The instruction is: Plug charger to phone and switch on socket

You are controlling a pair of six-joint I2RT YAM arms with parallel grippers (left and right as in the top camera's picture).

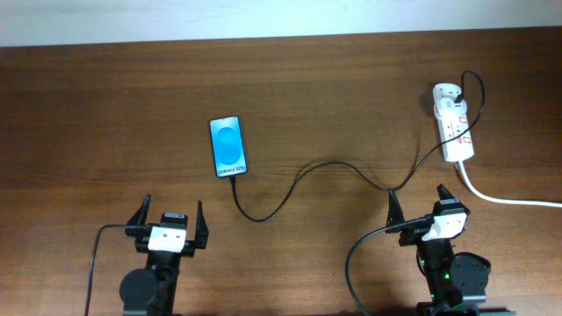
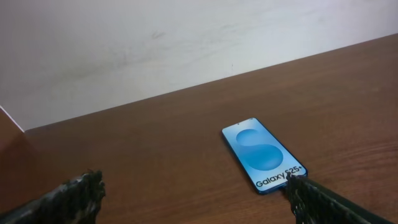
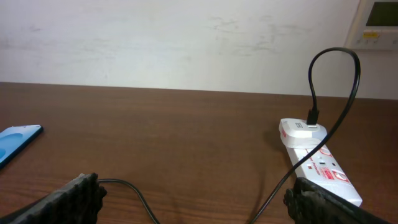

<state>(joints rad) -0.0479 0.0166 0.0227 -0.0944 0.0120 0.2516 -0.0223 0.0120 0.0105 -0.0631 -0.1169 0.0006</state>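
Observation:
The phone [image 1: 228,147] lies face up on the table, screen blue with "Galaxy S25+"; it also shows in the left wrist view [image 2: 263,154] and at the left edge of the right wrist view [image 3: 15,141]. The black charger cable [image 1: 325,168] runs from the phone's near end across the table to a white adapter in the socket [image 1: 453,123], seen in the right wrist view [image 3: 320,160] too, where the cable [image 3: 339,118] loops up. My left gripper [image 1: 170,219] is open and empty, near the phone's front. My right gripper [image 1: 421,204] is open, held above the table, with the cable below and ahead of its fingertips.
The socket's thick white cord [image 1: 509,200] runs off to the right edge. A pale wall [image 3: 186,37] stands behind the table's far edge, with a wall panel [image 3: 378,22] at top right.

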